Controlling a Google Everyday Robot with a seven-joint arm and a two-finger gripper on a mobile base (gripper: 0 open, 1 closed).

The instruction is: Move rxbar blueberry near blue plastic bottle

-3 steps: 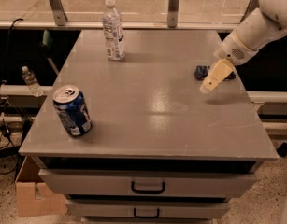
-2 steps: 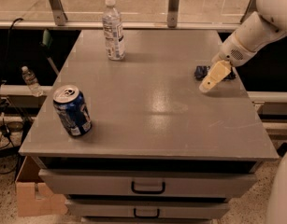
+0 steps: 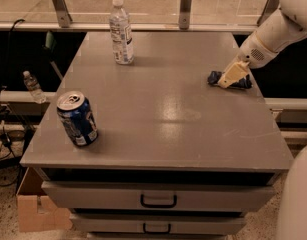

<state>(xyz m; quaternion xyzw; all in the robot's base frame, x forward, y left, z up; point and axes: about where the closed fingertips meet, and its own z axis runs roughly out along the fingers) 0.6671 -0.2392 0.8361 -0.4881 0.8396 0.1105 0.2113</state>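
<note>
The rxbar blueberry, a dark navy wrapper, lies flat near the table's right edge, partly hidden by the gripper. My gripper with pale yellow fingers reaches down from the upper right and sits right over the bar. The blue plastic bottle, clear with a white cap and white label, stands upright at the far left-centre of the table, far from the bar.
A blue soda can stands near the table's front left. The grey table has drawers below. A tiny bottle sits off the table to the left. A cardboard box is on the floor. Rail posts run behind the table.
The gripper has lowered slightly onto the bar. The bar, bottle and can have not moved.
</note>
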